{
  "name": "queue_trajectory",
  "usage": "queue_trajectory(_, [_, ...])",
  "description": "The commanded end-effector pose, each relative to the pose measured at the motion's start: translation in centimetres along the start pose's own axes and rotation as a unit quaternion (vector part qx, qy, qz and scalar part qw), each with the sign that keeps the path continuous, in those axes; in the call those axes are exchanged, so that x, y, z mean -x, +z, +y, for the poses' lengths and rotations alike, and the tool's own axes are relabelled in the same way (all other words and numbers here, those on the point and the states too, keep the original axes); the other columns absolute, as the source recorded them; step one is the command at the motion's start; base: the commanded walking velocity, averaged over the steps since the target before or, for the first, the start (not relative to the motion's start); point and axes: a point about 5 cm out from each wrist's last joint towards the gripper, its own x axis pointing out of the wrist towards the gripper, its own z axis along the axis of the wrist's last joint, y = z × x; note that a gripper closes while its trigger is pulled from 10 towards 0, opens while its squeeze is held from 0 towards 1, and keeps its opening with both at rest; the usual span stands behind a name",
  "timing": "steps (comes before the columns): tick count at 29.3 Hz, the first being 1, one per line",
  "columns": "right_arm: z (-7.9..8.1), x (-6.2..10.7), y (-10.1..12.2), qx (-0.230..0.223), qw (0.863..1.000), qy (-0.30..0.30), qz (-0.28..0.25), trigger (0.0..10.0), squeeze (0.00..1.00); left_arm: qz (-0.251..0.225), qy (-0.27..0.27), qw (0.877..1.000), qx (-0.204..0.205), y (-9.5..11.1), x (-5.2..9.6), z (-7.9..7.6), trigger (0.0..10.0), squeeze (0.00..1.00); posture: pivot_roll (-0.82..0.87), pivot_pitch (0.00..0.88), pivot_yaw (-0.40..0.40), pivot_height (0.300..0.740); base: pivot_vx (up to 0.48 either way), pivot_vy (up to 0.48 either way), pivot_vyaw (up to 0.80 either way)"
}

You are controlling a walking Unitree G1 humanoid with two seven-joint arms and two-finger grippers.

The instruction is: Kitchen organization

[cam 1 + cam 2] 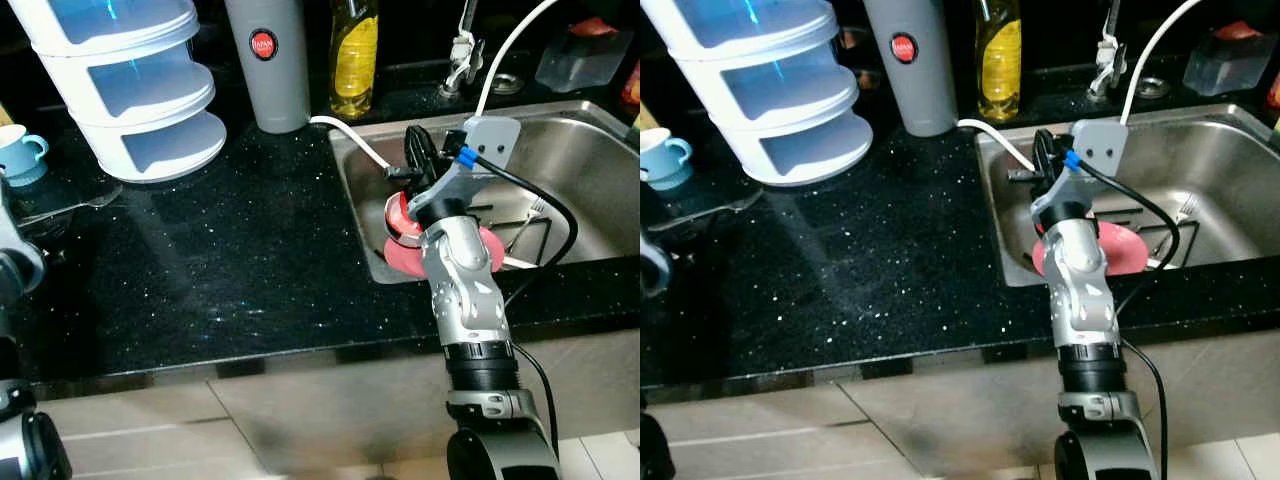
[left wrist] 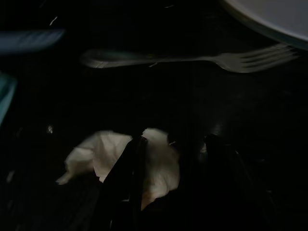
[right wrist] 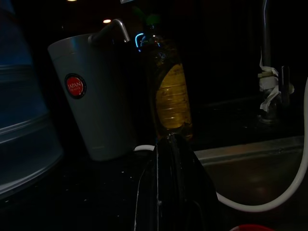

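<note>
Left eye view has the right arm reaching over the front edge of the black countertop (image 1: pixel 250 260) into the steel sink (image 1: pixel 590 150), its right gripper (image 1: pixel 418 152) with fingers pressed together and empty above a pink plate (image 1: pixel 400 258) and a small red cup (image 1: pixel 399 212) at the sink's near left corner. Left wrist view, very dark, shows the left gripper (image 2: pixel 168 168) with fingers slightly parted over a crumpled white tissue (image 2: pixel 101 154), not clearly gripping it, a fork (image 2: pixel 192 57) just beyond. Farther back stand a grey canister (image 1: pixel 268 60), a yellow oil bottle (image 1: pixel 354 55) and a white tiered rack (image 1: pixel 135 85).
</note>
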Motion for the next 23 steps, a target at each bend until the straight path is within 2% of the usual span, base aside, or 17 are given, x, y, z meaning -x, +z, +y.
queue_trajectory(1, [0.2,0.1,-0.1,-0.001,1.0,0.005,0.005,10.0,0.0,0.045,0.009,0.998,0.042,-2.5,-0.3,0.4,10.0,0.0,0.03,0.0,0.081,0.74,0.0,0.0,0.0])
queue_trajectory(2, [0.3,0.0,-0.1,-0.002,1.0,0.006,0.005,10.0,0.0,0.065,0.0,0.996,0.068,-3.8,-0.5,0.0,10.0,0.0,0.03,0.0,0.081,0.74,0.0,0.0,0.0])
queue_trajectory(3, [0.3,0.0,-0.1,-0.002,1.0,0.006,0.005,10.0,0.0,0.065,0.0,0.996,0.068,-3.8,-0.5,0.0,10.0,0.0,0.03,0.0,0.081,0.74,0.0,0.0,0.0])
queue_trajectory(5, [0.4,-0.1,-0.1,-0.002,1.0,0.008,0.005,10.0,0.0,0.101,-0.03,0.989,0.103,-6.2,-0.8,-1.5,10.0,0.0,0.03,0.0,0.073,0.74,0.0,0.0,0.0])
queue_trajectory(6, [0.4,-0.1,-0.1,-0.002,1.0,0.008,0.005,10.0,0.0,0.101,-0.03,0.989,0.103,-6.2,-0.8,-1.5,10.0,0.0,0.03,0.0,0.073,0.74,0.0,0.0,0.0])
queue_trajectory(7, [0.4,-0.2,-0.1,-0.002,1.0,0.009,0.005,10.0,0.0,0.115,-0.047,0.986,0.111,-7.1,-0.9,-2.4,10.0,0.0,0.03,0.0,0.073,0.74,0.0,0.0,0.0])
queue_trajectory(9, [0.4,-0.2,-0.1,-0.002,1.0,0.01,0.005,10.0,0.0,0.123,-0.061,0.984,0.112,-7.6,-1.0,-3.2,10.0,0.0,0.03,0.0,0.073,0.74,0.0,0.0,0.0])
queue_trajectory(10, [0.4,-0.2,0.0,-0.002,1.0,0.009,0.005,10.0,0.0,0.135,-0.088,0.981,0.11,-8.2,-1.1,-4.9,10.0,0.0,0.03,0.0,0.073,0.74,0.0,0.0,0.0])
queue_trajectory(12, [0.4,-0.2,0.0,-0.002,1.0,0.009,0.005,10.0,0.0,0.139,-0.097,0.979,0.111,-8.4,-1.1,-5.5,10.0,0.0,0.03,0.0,0.073,0.74,0.0,0.0,0.0])
queue_trajectory(14, [0.4,-0.2,0.0,-0.002,1.0,0.009,0.005,10.0,0.0,0.148,-0.126,0.976,0.103,-9.0,-1.2,-7.3,10.0,0.0,0.03,0.0,0.073,0.74,0.0,0.0,0.0])
queue_trajectory(16, [0.4,-0.2,0.0,-0.002,1.0,0.009,0.005,10.0,0.0,0.157,-0.166,0.969,0.096,-9.4,-1.2,-10.1,10.0,0.0,0.02,0.0,0.071,0.74,0.0,0.0,0.0])
queue_trajectory(17, [0.4,-0.2,0.0,-0.002,1.0,0.009,0.005,10.0,0.0,0.157,-0.166,0.969,0.096,-9.4,-1.2,-10.1,10.0,0.0,0.02,0.0,0.071,0.74,0.0,0.0,0.0])
queue_trajectory(18, [0.4,-0.3,0.0,-0.002,1.0,0.009,0.005,10.0,0.0,0.159,-0.196,0.963,0.088,-9.5,-1.2,-12.2,10.0,0.0,0.02,0.0,0.07,0.74,0.0,0.0,0.0])
queue_trajectory(20, [0.4,-0.3,0.0,-0.002,1.0,0.009,0.005,10.0,0.0,0.159,-0.196,0.963,0.088,-9.5,-1.2,-12.2,10.0,0.0,0.02,0.0,0.07,0.74,0.0,0.0,0.0])
queue_trajectory(21, [0.5,-0.4,0.1,-0.003,1.0,0.01,0.004,10.0,0.0,0.157,-0.263,0.95,0.06,-9.4,-1.1,-16.8,10.0,0.0,0.02,0.0,0.063,0.74,0.0,0.0,0.0])
queue_trajectory(22, [0.5,-0.4,0.1,-0.003,1.0,0.01,0.004,10.0,0.0,0.157,-0.263,0.95,0.06,-9.4,-1.1,-16.8,10.0,0.0,0.02,0.0,0.063,0.74,0.0,0.0,0.0])
queue_trajectory(23, [0.5,-0.4,0.1,-0.003,1.0,0.012,0.005,10.0,0.0,0.145,-0.307,0.94,0.036,-9.1,-0.8,-19.6,10.0,0.0,0.02,0.0,0.063,0.74,0.0,0.0,0.0])
